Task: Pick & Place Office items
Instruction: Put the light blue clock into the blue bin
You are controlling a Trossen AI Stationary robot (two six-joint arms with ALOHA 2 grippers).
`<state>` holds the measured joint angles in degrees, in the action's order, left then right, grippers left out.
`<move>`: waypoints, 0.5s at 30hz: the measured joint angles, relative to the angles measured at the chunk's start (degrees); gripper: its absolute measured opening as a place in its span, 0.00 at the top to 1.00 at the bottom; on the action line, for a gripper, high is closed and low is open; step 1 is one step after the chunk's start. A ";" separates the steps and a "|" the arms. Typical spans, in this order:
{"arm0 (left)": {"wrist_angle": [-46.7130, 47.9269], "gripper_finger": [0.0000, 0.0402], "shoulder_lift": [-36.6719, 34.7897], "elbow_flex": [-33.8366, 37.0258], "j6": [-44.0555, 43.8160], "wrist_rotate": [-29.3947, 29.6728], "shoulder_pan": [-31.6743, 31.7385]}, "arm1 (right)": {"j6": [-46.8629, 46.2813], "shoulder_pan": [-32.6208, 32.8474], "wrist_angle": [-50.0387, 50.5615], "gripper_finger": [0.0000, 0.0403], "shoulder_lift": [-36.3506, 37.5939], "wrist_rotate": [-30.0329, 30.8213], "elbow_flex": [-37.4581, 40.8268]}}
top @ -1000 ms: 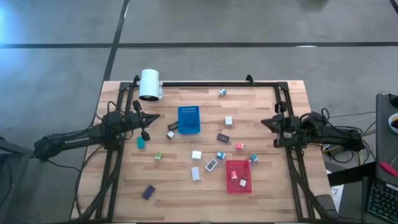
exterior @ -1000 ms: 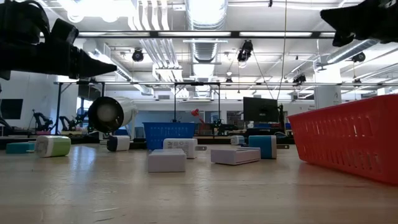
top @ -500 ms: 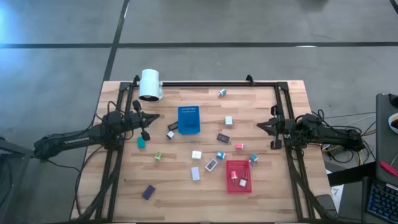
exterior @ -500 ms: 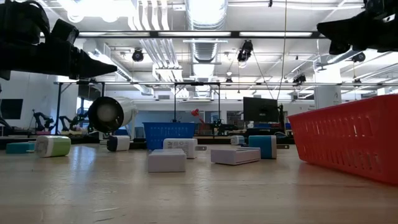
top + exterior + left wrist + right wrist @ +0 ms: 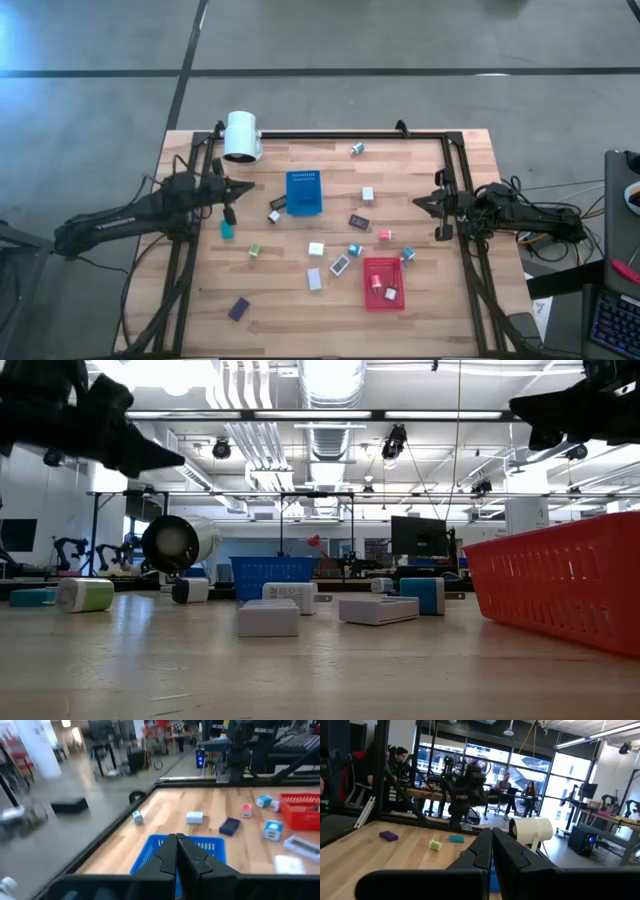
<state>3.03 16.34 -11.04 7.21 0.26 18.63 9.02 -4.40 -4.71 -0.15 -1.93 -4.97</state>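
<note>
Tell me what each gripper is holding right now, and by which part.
Nothing is held. The left gripper and the right gripper both have their fingers shut on empty air, above the table.

The red tray (image 5: 560, 585) (low view) runs off the picture's edge.

The wooden counter (image 5: 420, 310) carries a blue tray (image 5: 303, 193) near its middle and a red tray (image 5: 383, 283) nearer the front right. A white cylinder (image 5: 241, 136) lies at the back left corner. Small office items (image 5: 316, 249) lie scattered around both trays, two more inside the red one.
</note>
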 joint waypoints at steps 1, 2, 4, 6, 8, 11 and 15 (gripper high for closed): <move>3.04 0.98 0.06 -2.27 -1.29 -0.03 -0.01 | 0.02 0.00 0.03 0.98 -0.10 0.02 0.00; 5.08 0.98 0.46 -4.56 -2.39 -0.03 -0.07 | 0.01 0.00 0.08 0.98 -0.24 0.11 0.00; 8.02 0.98 1.94 -9.35 -4.41 0.05 -0.04 | -0.04 0.00 0.19 0.98 -0.67 0.42 0.00; 12.12 0.98 3.85 -14.04 -5.69 0.42 -0.05 | -0.04 0.00 0.24 0.98 -1.15 0.46 0.02; 16.92 0.98 6.67 -19.01 -6.30 1.27 -0.07 | -0.31 0.00 0.23 0.98 -1.67 0.46 0.02; 28.06 0.98 12.14 -27.46 -6.85 1.98 -0.07 | -0.44 0.00 0.22 0.98 -2.14 0.57 0.02; 45.36 0.98 20.61 -36.81 -5.99 2.39 -0.07 | 0.00 0.00 -0.11 0.98 -2.31 0.55 0.02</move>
<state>48.38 36.95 -47.85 1.22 2.66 18.57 9.02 -4.40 -4.82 -2.46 -1.39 -4.95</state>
